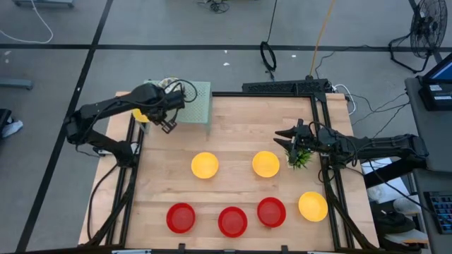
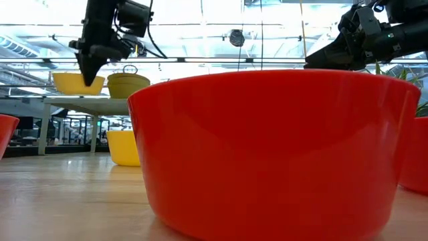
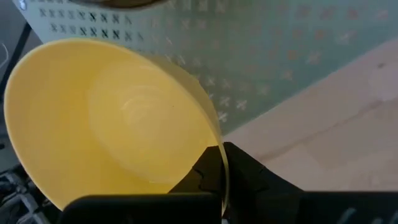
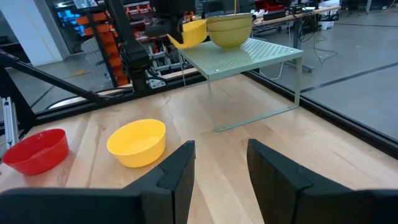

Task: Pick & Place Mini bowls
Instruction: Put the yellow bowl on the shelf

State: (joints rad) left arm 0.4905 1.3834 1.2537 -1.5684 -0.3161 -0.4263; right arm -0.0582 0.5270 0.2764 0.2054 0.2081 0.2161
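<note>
My left gripper (image 1: 162,120) (image 3: 221,163) is shut on a yellow mini bowl (image 1: 140,113) (image 2: 79,83) at the left end of a pale green perforated shelf (image 1: 198,103). A stack of pale bowls (image 4: 230,28) stands on the shelf top. Three yellow bowls (image 1: 205,165) (image 1: 265,164) (image 1: 313,206) and three red bowls (image 1: 181,217) (image 1: 232,221) (image 1: 271,212) sit upright on the wooden table. My right gripper (image 1: 285,135) (image 4: 219,163) hangs open above the table's right side, beside a small green plant (image 1: 301,158), touching nothing. My left gripper pinches the yellow bowl by its rim (image 3: 217,140), one finger (image 3: 205,171) inside the bowl and the other finger (image 3: 252,174) outside its wall. The bowl is tilted in the hold. Whether it touches the shelf top I cannot tell.
The shelf stands on thin legs at the table's far left, with open room beneath it. A black frame (image 1: 286,87) runs along the far and right table edges. One red bowl (image 2: 267,147) fills the low view close to the camera. Bare wood lies between shelf and bowls.
</note>
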